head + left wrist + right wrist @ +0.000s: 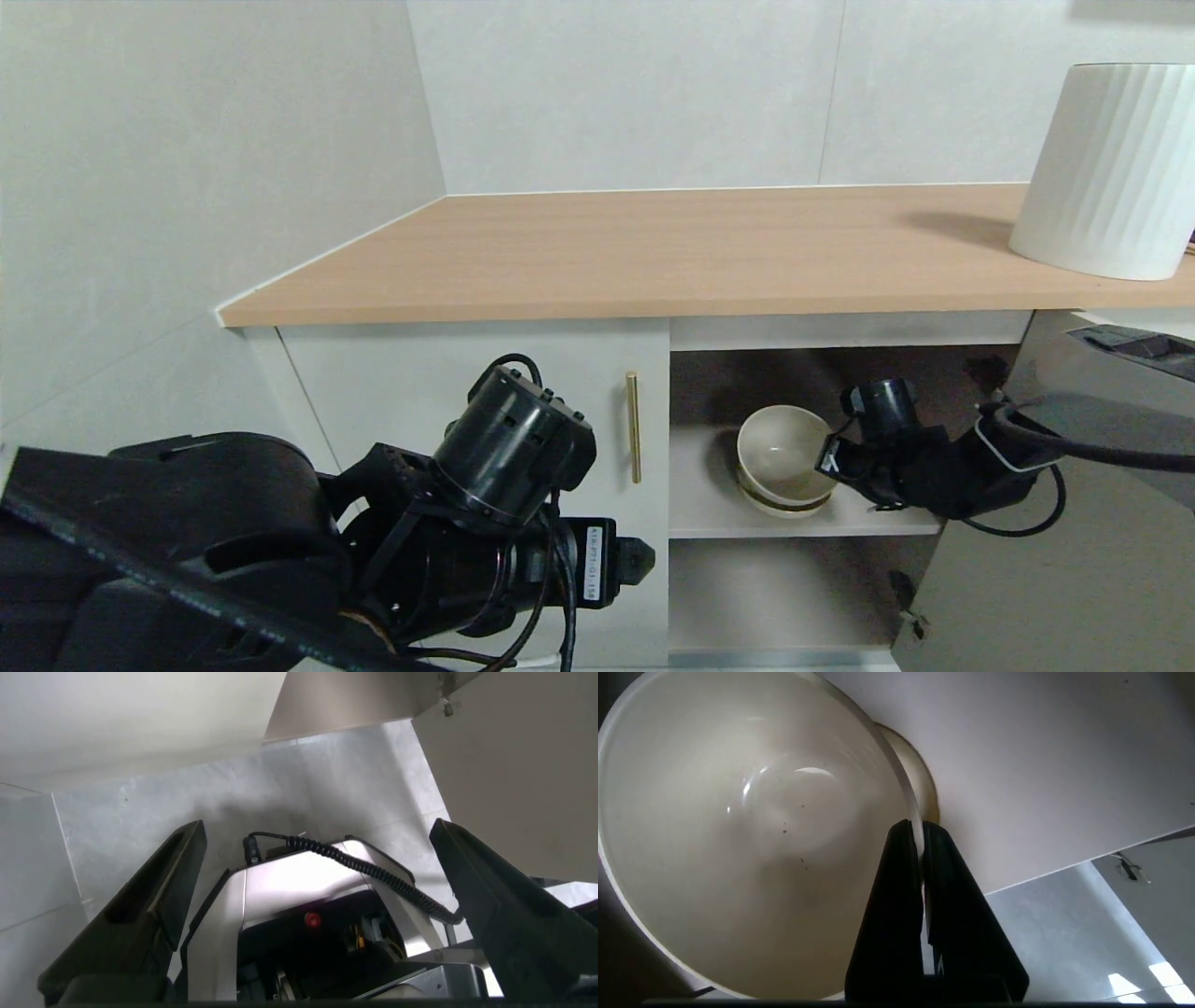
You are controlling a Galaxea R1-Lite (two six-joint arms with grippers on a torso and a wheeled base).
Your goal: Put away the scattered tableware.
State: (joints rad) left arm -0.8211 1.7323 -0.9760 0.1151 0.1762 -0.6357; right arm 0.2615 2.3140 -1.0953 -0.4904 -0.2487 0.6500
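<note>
Head view is showing the left end effector [637, 560] hanging low in front of the closed cabinet door [467, 373], below its gold handle [633, 427]. A white label [597, 565] beside it is carrying print too small to read. Left wrist view is showing its fingers [159, 905] standing wide apart, gripping nothing. Further right, the cabinet compartment is standing open, leaving free room above and to both sides of the bowls on the shelf [700, 504]. A pale bowl [780, 448] is tilting toward the front, its lower edge resting on a second bowl [784, 504] near the shelf's front edge. The right end effector [829, 459] is pinching the tilted bowl's right rim, fingers closed on it. An open door [1074, 560] is standing at the far right. On the counter [653, 252], a white ribbed container [1106, 168] is sitting at the right edge.
</note>
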